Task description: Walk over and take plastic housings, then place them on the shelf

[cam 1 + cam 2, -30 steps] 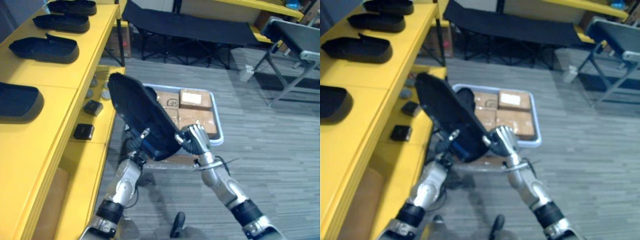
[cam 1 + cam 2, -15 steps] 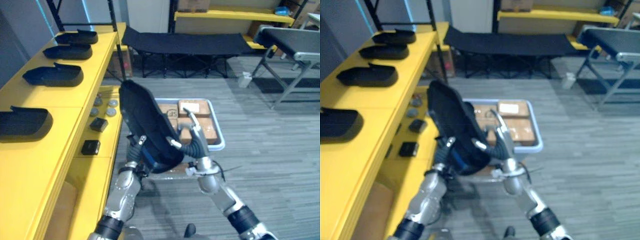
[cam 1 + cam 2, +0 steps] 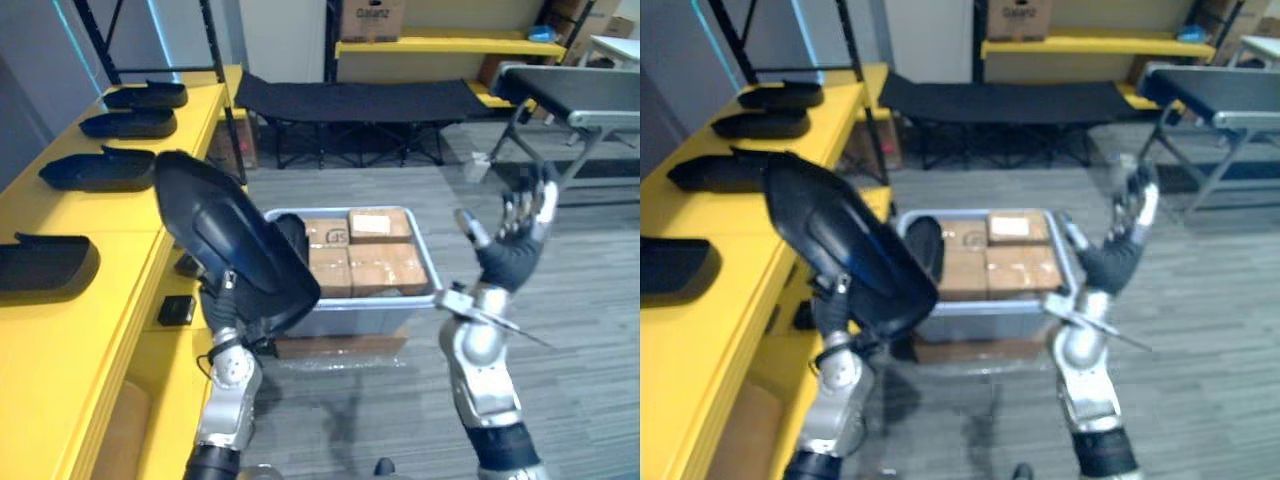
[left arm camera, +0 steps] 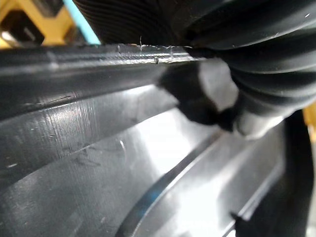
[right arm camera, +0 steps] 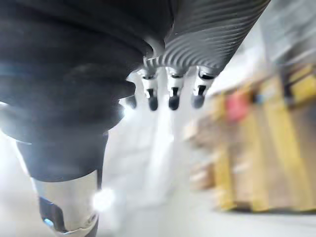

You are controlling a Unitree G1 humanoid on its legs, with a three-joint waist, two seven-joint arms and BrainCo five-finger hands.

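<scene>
A large black plastic housing [image 3: 228, 238] is held up, tilted, just beside the yellow shelf [image 3: 60, 340]. My left hand [image 3: 228, 290] grips its lower end from beneath, mostly hidden behind it. In the left wrist view a pale-tipped finger [image 4: 213, 96] is clamped on the housing's rim, with the glossy inner wall [image 4: 98, 163] right behind it. My right hand [image 3: 512, 255] is raised well to the right of the housing, open with fingers [image 5: 170, 96] straight, holding nothing.
Several other black housings [image 3: 98, 170] lie in a row on the shelf top. Two small black boxes [image 3: 177, 310] sit on its lower level. A grey bin [image 3: 432, 285] of cardboard boxes stands straight ahead on the floor. A black cot [image 3: 350, 100] is behind, a conveyor [image 3: 570, 90] at right.
My right hand has let go of the housing, opened, and lifted away to the right. The left hand alone has swung the housing left toward the shelf. The camera has tilted upward.
</scene>
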